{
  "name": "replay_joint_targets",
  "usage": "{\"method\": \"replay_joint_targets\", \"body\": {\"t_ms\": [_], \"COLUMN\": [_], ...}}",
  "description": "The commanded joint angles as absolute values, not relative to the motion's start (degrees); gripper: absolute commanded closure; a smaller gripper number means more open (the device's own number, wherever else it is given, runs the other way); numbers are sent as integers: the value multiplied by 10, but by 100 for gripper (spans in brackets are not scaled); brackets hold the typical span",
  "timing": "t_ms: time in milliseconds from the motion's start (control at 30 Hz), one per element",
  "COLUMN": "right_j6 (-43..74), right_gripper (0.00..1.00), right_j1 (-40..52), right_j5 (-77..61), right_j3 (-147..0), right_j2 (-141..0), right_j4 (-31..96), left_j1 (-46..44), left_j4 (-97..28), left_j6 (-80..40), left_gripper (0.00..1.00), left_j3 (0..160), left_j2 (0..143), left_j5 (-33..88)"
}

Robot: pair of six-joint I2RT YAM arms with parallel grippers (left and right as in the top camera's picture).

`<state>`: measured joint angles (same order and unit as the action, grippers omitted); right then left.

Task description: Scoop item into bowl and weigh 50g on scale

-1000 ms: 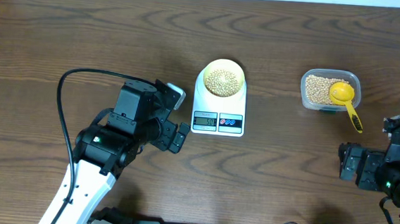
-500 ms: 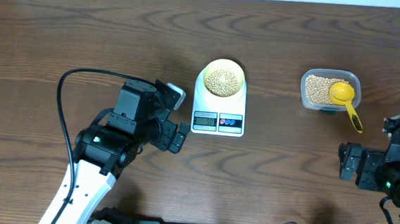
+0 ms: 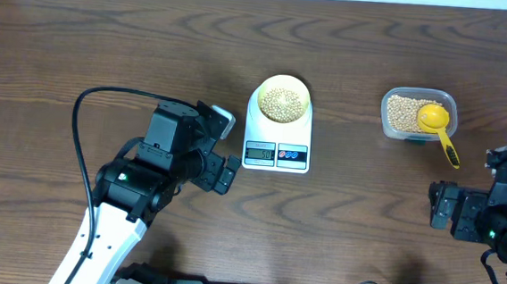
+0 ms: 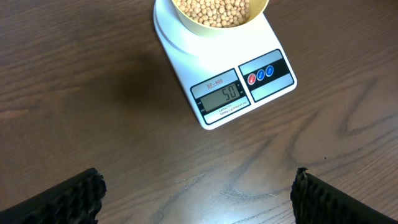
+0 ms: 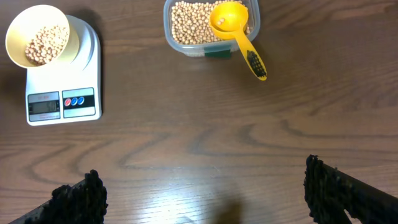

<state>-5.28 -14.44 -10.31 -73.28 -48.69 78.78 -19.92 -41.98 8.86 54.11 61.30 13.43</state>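
The pale yellow bowl holds tan beans and stands on the white scale. In the left wrist view the scale shows 50 on its display, with the bowl at the top edge. The right wrist view shows the bowl on the scale at far left. My left gripper is open and empty, left of the scale; it also shows in the left wrist view. My right gripper is open and empty at the right edge; it also shows in the right wrist view.
A clear plastic tub of beans stands at the back right, with a bright yellow scoop resting in it, handle pointing toward the front. Both show in the right wrist view, tub and scoop.
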Motion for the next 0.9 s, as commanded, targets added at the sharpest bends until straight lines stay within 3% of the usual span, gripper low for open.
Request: {"method": "replay_joint_targets", "body": {"t_ms": [0, 333, 867], "right_j6": [-61, -115, -123], "right_gripper": [1, 1, 1], "right_j1": [-145, -103, -53], "right_j5": [-105, -105, -105], "right_j3": [-739, -685, -361], "right_j2": [-486, -428, -248], "right_j4": [793, 679, 321], "left_j1": [-197, -197, -197], "left_j4": [-420, -420, -420], "left_j6": [90, 90, 90], "left_gripper": [2, 2, 2], "left_j3": [542, 542, 542], "left_j2": [614, 614, 614], "left_j5": [139, 139, 139]}}
